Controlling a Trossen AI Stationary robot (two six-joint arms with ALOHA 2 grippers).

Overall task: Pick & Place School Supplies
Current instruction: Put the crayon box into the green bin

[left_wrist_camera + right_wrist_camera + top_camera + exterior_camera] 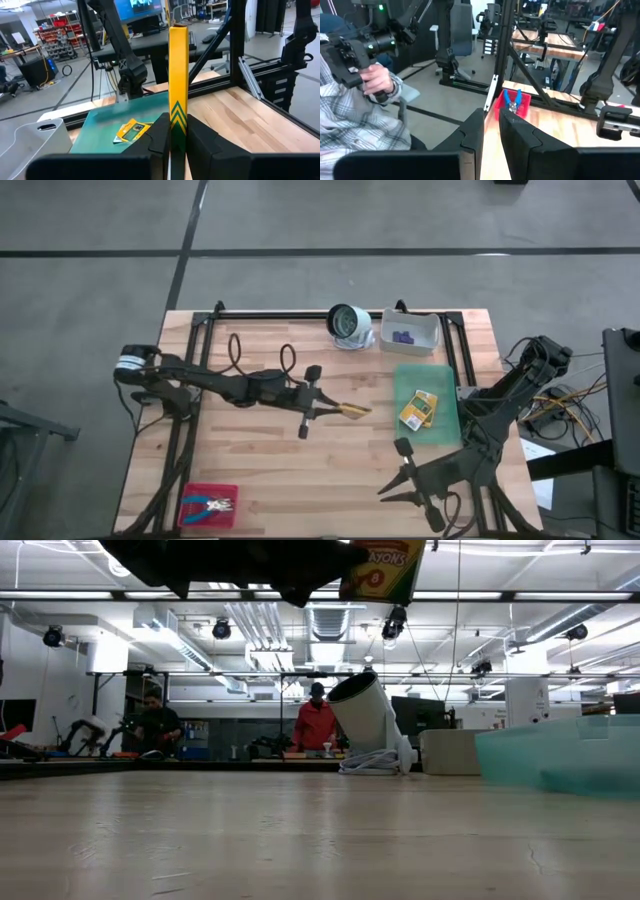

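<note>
The left gripper (338, 410) holds one crayon box (178, 107) edge-up between its jaws, above the worktop (300, 470). Ahead of the jaws, two yellow boxes lie in the green tray (100, 130). The right gripper (400, 480) waits with jaws narrowly parted, seemingly empty.

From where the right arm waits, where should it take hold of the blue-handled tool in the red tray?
The blue-handled tool lies flat in the shallow red tray at the table's near-left corner. Come straight down from above and pinch across the middle, near the pivot, since the tray walls block a sideways approach. The right gripper would likely reach far; the left gripper holds a crayon box.
</note>
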